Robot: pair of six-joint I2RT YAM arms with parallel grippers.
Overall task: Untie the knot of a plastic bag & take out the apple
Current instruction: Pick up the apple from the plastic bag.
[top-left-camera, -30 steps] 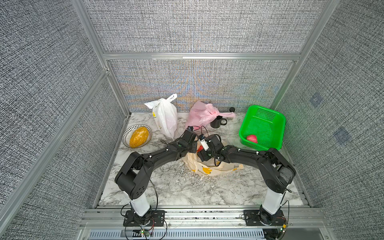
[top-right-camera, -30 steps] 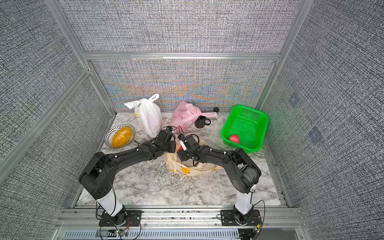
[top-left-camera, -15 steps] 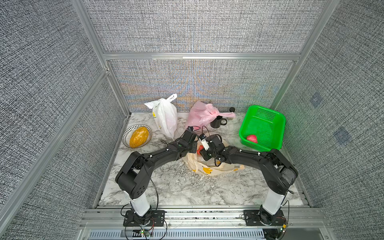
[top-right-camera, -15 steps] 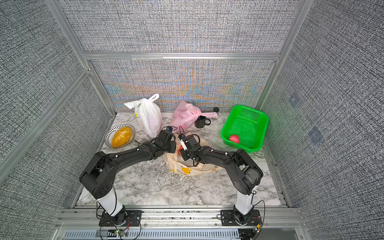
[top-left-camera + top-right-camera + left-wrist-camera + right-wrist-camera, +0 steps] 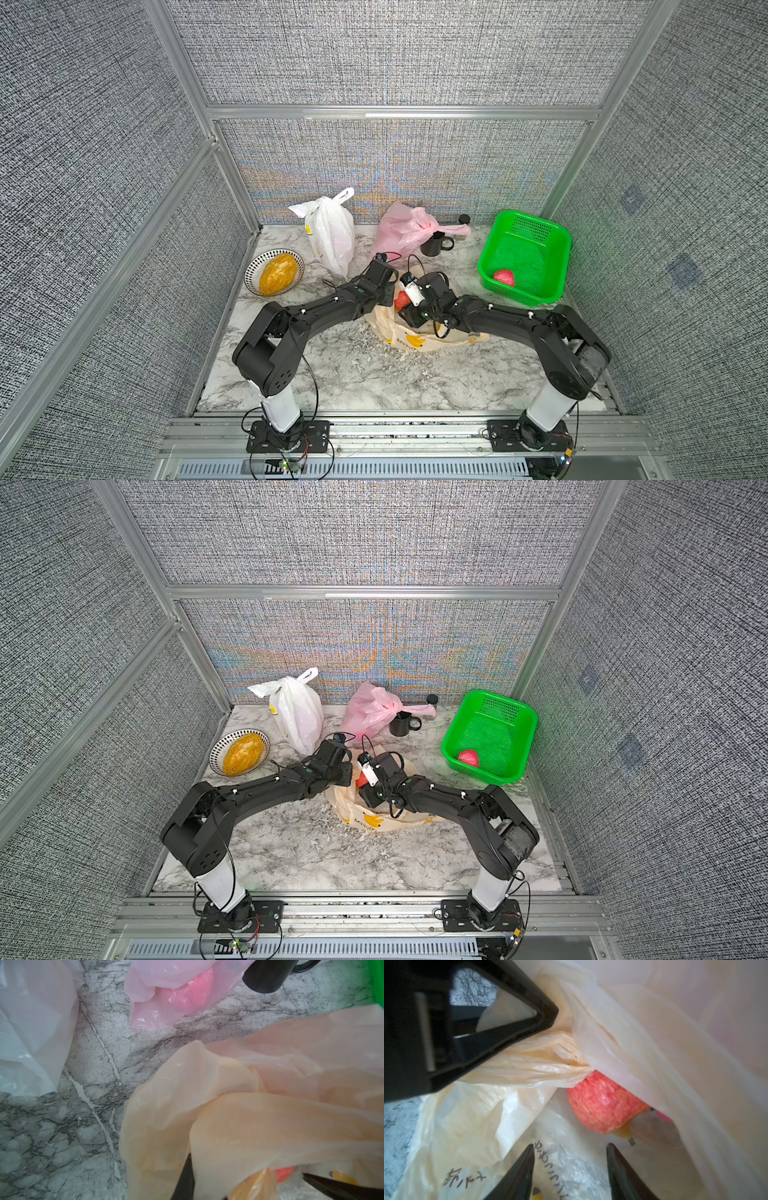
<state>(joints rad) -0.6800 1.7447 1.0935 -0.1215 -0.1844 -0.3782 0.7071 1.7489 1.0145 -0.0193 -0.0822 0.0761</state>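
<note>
On the table (image 5: pixel 374 374), the middle bag (image 5: pixel 415 340) lies near the centre, with an apple (image 5: pixel 602 1103) inside its mouth. The left pincer (image 5: pixel 390 291) pinches the mouth's left edge. The right pincer (image 5: pixel 570 1147) reaches into the mouth, tips apart, just short of the apple. Behind, a second bag (image 5: pixel 332 237) stands at left and a third bag (image 5: pixel 401 230) to its right, with a mug (image 5: pixel 432 245) just beside the third. A dish (image 5: pixel 251 266) holding a lump of food (image 5: pixel 277 274) sits far left. A basket (image 5: pixel 532 230) at right holds another apple (image 5: pixel 503 277).
</note>
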